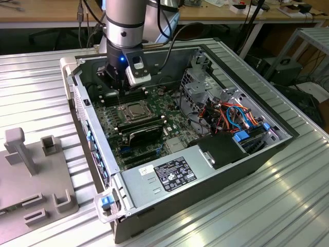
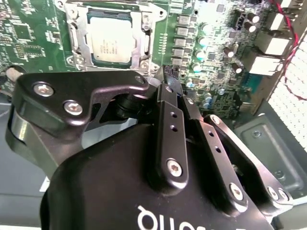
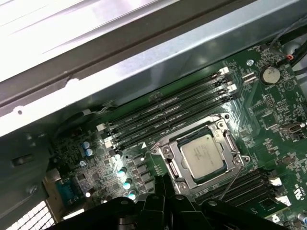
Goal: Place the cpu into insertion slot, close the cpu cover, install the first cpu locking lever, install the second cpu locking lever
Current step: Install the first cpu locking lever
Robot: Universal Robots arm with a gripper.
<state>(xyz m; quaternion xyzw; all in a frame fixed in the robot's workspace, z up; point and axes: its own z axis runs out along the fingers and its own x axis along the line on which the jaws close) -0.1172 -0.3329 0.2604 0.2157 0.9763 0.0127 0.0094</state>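
Observation:
The cpu (image 3: 203, 155), a silvery square chip, lies in the insertion slot (image 3: 169, 152) on the green board. The cpu cover (image 3: 229, 143) lies flat around it as a silver frame. A thin wire lever (image 3: 236, 181) rises at a slant from one side of the socket. In the exterior view the cpu (image 1: 134, 109) sits in the left half of the open computer case, with my gripper (image 1: 117, 82) just above its far-left corner. In both wrist views my gripper (image 2: 169, 75) is shut with nothing visible between its black fingers (image 3: 161, 186), and it hovers beside the socket's edge.
Long black memory slots (image 3: 168, 112) run beside the socket near the case wall (image 3: 144, 62). In the exterior view a drive cage (image 1: 198, 85), coloured cables (image 1: 231, 116) and a power supply (image 1: 169, 172) fill the case's right. A grey fixture (image 1: 31, 170) stands on the table at left.

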